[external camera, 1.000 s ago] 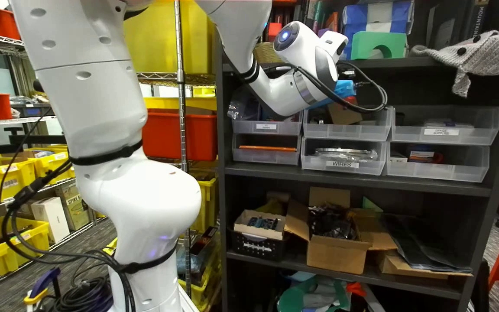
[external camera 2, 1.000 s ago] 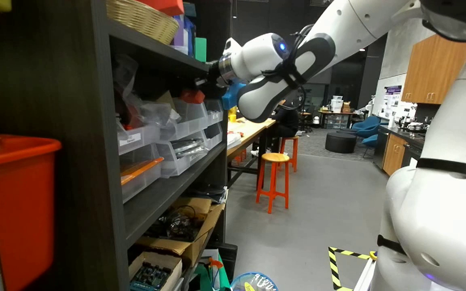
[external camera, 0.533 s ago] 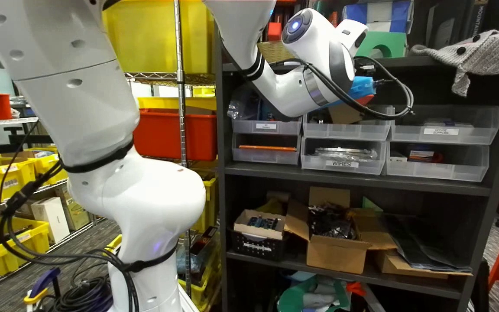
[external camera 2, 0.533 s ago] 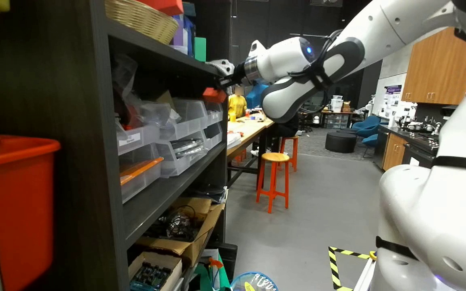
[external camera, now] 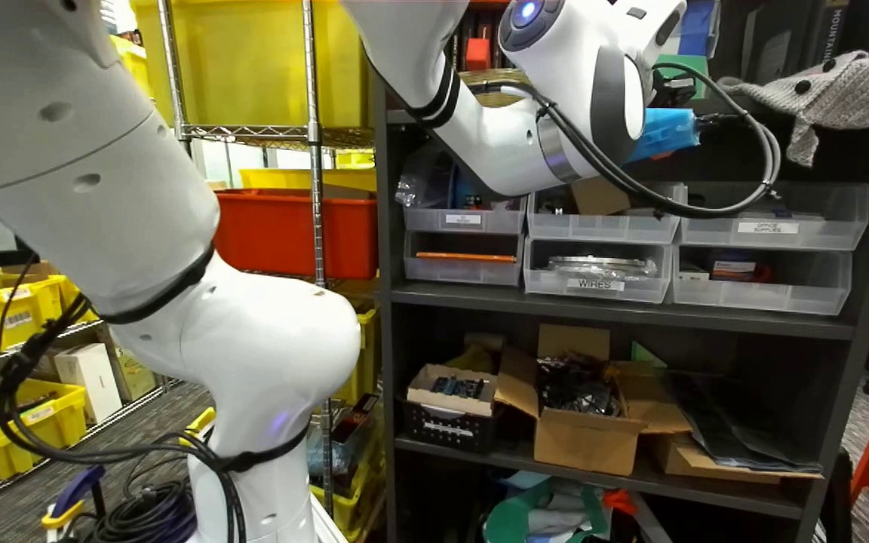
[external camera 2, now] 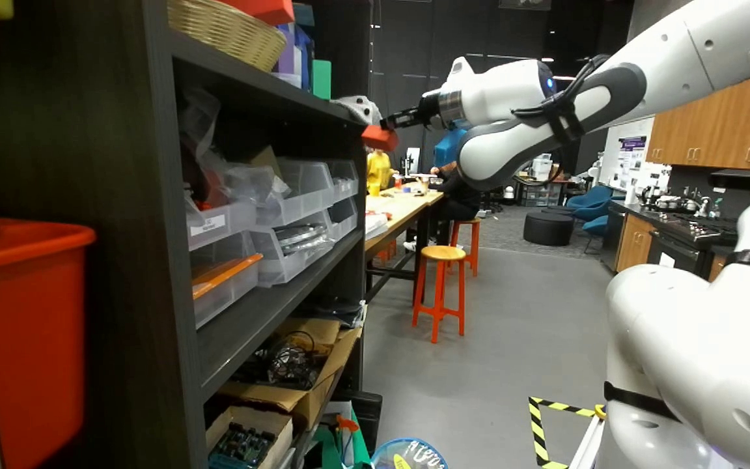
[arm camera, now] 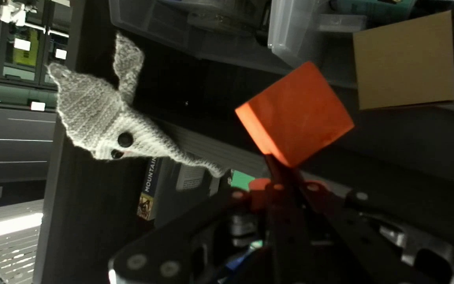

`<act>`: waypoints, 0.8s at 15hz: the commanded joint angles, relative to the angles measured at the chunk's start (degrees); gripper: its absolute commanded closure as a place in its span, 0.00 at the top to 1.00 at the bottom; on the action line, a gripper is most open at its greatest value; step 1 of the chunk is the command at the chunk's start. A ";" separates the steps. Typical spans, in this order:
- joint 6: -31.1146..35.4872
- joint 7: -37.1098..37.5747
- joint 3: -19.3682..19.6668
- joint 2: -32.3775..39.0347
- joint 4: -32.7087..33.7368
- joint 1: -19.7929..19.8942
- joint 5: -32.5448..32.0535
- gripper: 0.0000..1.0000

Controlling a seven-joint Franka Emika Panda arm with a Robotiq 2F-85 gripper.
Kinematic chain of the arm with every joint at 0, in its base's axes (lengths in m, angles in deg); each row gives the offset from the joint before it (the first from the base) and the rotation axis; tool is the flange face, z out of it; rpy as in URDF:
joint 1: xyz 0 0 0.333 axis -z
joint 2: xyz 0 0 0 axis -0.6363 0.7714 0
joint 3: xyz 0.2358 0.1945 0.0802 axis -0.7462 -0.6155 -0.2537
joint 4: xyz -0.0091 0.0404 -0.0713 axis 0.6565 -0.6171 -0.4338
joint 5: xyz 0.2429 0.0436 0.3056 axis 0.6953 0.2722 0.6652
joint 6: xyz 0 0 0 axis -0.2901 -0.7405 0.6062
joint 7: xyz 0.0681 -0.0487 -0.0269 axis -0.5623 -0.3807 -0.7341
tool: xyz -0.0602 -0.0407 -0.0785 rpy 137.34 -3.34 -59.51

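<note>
1. At the tip of the arm, the gripper (arm camera: 284, 167) has its fingers drawn nearly together, pinching an orange block (arm camera: 298, 112) by one corner; most of the block juts out past the fingertips.
2. Out in mid-air before the dark bookshelf (external camera 2: 284, 309), the block tilts just below the fingertips in an exterior view; elsewhere a blue cover (external camera: 664, 130) at the wrist hides nearly all of it.
3. As I judge it, the step in hand is carrying: the grasp looks made and the block is not set down. The next move seems to call for a firm, even squeeze and a slow, smooth path, since a corner hold could let the block twist.
4. Near the block, but apart from it in the wrist view, a grey crocheted animal (arm camera: 93, 114) with dark round eyes droops over the upper shelf's edge.
5. Lower down sit clear plastic bins, among them the WIRES bin (external camera: 646, 290), and on the next shelf an open cardboard box (external camera: 585, 445).
</note>
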 commanded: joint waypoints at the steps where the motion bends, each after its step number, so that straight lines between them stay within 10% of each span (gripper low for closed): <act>1: 0.00 -5.31 0.50 -6.68 -2.23 -0.53 0.23 0.00; 12: -0.02 -20.95 -9.17 -25.62 -11.99 4.84 2.41 0.00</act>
